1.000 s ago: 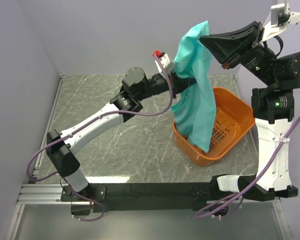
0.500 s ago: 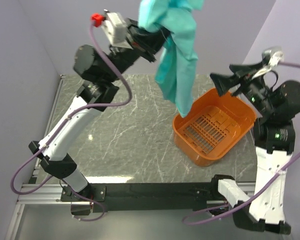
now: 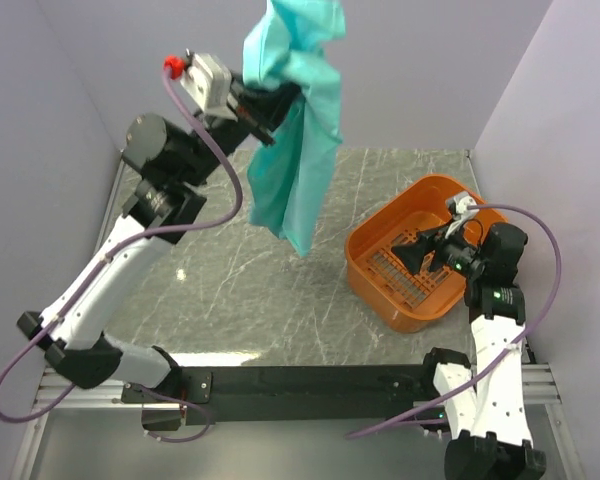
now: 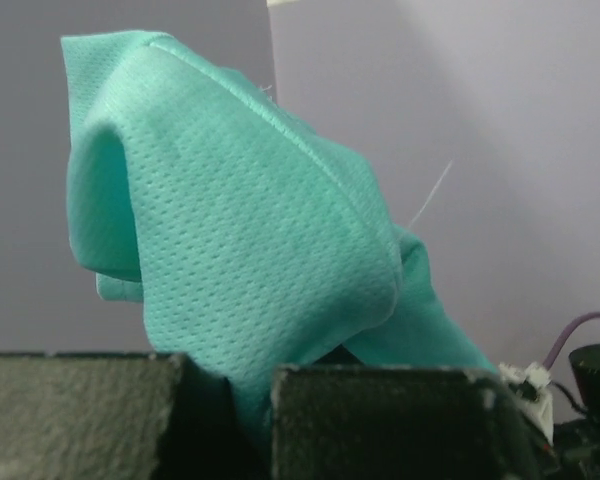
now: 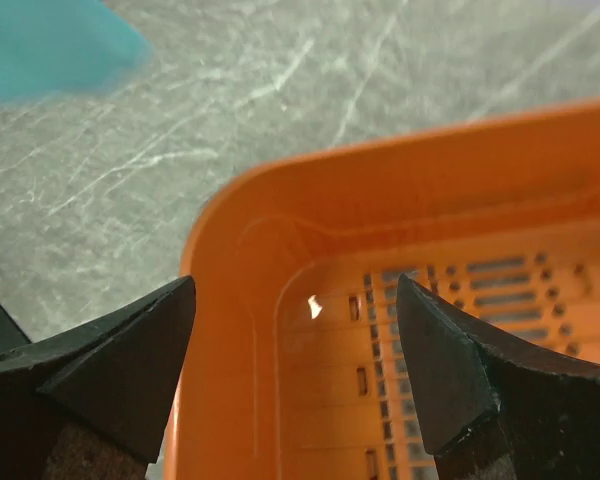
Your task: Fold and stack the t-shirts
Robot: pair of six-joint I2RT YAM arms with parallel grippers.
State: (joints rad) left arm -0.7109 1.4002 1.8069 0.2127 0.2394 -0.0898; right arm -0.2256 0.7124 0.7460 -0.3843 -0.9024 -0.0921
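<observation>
Our left tool [image 3: 280,98] pinches the soft teal cloth t-shirt [image 3: 295,175] high over the grey stone table [image 3: 220,270], our right tool [image 3: 412,252] spreads wide above the orange plastic basket [image 3: 368,288], so we should lower the shirt slowly and lay it flat.

No word, label, brand or number can be read in any of my views: none on the plain teal t-shirt [image 3: 298,170] pinched in my left hand [image 3: 272,100], none on the orange basket [image 3: 400,320] under my spread right hand [image 3: 412,256].
</observation>
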